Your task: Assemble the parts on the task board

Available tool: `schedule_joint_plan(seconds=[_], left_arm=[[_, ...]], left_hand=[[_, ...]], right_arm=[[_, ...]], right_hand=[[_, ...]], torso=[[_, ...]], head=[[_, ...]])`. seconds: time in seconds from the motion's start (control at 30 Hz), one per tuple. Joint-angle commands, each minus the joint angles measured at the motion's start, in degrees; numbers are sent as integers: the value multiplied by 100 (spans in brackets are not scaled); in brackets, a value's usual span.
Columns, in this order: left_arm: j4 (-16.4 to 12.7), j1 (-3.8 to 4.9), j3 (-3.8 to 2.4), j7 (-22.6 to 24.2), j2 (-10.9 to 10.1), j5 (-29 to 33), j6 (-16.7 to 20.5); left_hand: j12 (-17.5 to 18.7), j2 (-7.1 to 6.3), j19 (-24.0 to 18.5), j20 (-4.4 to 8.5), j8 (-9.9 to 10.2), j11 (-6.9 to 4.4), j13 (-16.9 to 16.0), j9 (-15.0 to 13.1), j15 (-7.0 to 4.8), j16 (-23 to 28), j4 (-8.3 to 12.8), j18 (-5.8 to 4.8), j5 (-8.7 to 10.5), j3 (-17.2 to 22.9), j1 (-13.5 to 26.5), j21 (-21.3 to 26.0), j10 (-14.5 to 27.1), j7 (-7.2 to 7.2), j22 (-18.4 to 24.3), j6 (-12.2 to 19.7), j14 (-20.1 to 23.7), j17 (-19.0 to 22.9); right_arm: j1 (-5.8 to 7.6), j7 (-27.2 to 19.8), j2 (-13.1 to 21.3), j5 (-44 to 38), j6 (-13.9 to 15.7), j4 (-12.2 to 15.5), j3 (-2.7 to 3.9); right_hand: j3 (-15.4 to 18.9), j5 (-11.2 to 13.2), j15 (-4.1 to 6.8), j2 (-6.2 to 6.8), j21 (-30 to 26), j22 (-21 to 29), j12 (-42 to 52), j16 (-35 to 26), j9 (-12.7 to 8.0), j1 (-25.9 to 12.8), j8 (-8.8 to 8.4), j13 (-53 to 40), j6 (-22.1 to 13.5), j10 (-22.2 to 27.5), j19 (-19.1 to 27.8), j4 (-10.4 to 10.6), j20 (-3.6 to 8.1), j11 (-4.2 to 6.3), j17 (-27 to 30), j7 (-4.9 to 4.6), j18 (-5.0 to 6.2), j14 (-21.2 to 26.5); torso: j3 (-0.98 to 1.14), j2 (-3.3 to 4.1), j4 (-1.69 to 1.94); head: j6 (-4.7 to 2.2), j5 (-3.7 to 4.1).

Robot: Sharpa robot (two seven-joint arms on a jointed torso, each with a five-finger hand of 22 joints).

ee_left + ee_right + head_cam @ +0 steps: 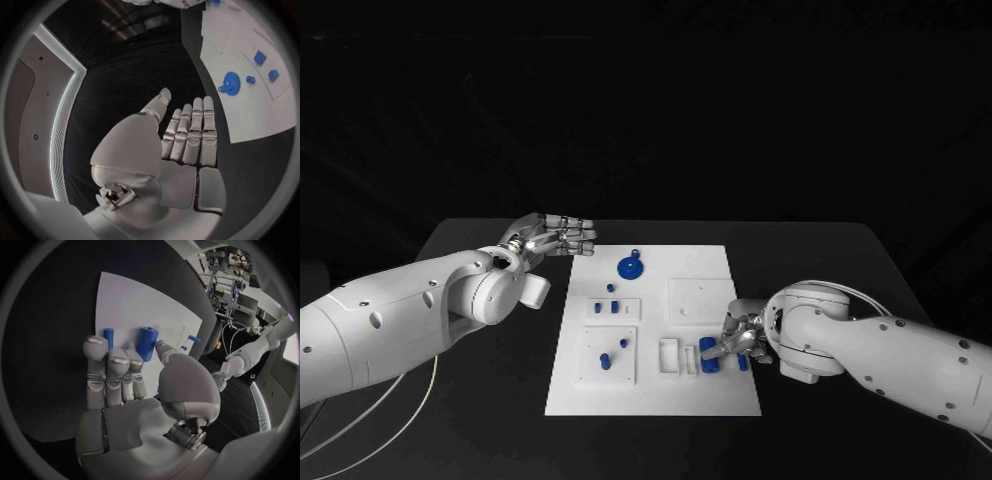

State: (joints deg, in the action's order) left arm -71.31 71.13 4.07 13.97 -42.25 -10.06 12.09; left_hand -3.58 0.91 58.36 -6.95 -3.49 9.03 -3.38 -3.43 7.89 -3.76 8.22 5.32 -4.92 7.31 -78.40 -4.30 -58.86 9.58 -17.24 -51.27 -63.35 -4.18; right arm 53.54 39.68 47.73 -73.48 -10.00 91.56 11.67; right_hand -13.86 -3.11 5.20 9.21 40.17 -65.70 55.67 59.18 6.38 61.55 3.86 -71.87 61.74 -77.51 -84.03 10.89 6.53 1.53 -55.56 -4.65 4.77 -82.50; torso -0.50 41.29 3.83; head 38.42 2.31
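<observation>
Nearest the head camera, the near edge of the white task board is seen lying on the black table. Just beyond that edge, the right hand is positioned over the board's near right portion. Its fingers are curled, and its thumb reaches toward a blue cylindrical part, which lies on the board just past the fingertips. Whether this part is touched or held cannot be told from the pictures. A second, thinner blue part is located beside it.

The left hand is held above the table, off the board's far left corner. Its fingers are straight and close together, the thumb is set apart, and nothing is held.

On the board's far end, a blue gear-shaped part is found. Small blue pieces are seated in a raised panel near the board's middle left, and further ones in the panel closer to the near edge.
</observation>
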Motion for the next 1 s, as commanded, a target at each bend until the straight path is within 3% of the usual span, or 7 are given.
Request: schedule_joint_plan(seconds=[0.03, 0.2, 0.37, 0.63, 1.0], left_arm=[[-2, -5, -3, -29, 60, 30, -40], [5, -5, -3, -43, 110, 26, -54], [13, -4, -3, -42, 137, 27, -54], [16, -4, -2, -40, 149, 28, -68], [16, -5, 0, -40, 140, 29, -73]], left_hand=[[-12, -18, 42, 0, -2, 18, 1, 8, 17, 13, -41, -21, 10, 0, 41, -11, 50, -20, 28, 54, 28, -6], [-13, -18, 42, -1, -3, 18, 1, 8, 17, 13, -43, -21, 10, -1, 41, -11, 51, -20, 31, 55, 28, -6], [-15, -18, 42, -4, -4, 20, 1, 8, 19, 13, -58, -21, 11, -7, 42, -10, 57, -21, 55, 65, 35, -6], [-15, -18, 42, -4, -4, 20, 1, 8, 19, 13, -58, -21, 11, -7, 42, -10, 57, -21, 55, 65, 35, -6], [-15, -23, 51, -6, -4, 22, 1, 8, 22, 13, -74, -20, -1, -13, 31, -15, 63, -26, 124, 67, 40, -8]], right_arm=[[-73, 394, -37, 106, -276, -60, -76], [-72, 395, -81, 137, -291, -108, -117], [-70, 393, -148, 162, -221, -198, -191], [-70, 386, -277, 165, -37, -309, -330], [-70, 366, -333, 183, 72, -318, -387]], right_hand=[[20, 29, -29, -16, -30, -15, -28, -32, -50, 45, -18, -4, -53, 1, -263, -50, -23, -55, -11, -24, 27, -38], [18, 27, -32, -34, -39, -30, -13, -32, -50, 59, -19, -8, -56, 0, -263, -100, -29, -56, -15, -25, 33, -39], [6, -8, -38, 12, -53, -38, -22, -33, -41, 65, -20, 3, -63, 14, -263, -128, -38, -63, -12, -29, 43, -40], [-21, -15, -42, -3, -69, -43, -13, -33, -27, 87, -19, 11, -63, 19, -265, -170, -46, -64, -7, -30, 53, -40], [-66, -34, -44, -51, -87, -82, 28, -16, 6, 71, -21, 41, -49, 27, -270, -294, -51, -63, -1, -27, 57, -39]], torso=[[0, -5, 13], [-4, 1, -14], [8, 1, 10], [11, 5, 5], [7, 5, -1]], head=[[8, -1], [0, -2], [0, 7], [6, -13], [2, -12]])
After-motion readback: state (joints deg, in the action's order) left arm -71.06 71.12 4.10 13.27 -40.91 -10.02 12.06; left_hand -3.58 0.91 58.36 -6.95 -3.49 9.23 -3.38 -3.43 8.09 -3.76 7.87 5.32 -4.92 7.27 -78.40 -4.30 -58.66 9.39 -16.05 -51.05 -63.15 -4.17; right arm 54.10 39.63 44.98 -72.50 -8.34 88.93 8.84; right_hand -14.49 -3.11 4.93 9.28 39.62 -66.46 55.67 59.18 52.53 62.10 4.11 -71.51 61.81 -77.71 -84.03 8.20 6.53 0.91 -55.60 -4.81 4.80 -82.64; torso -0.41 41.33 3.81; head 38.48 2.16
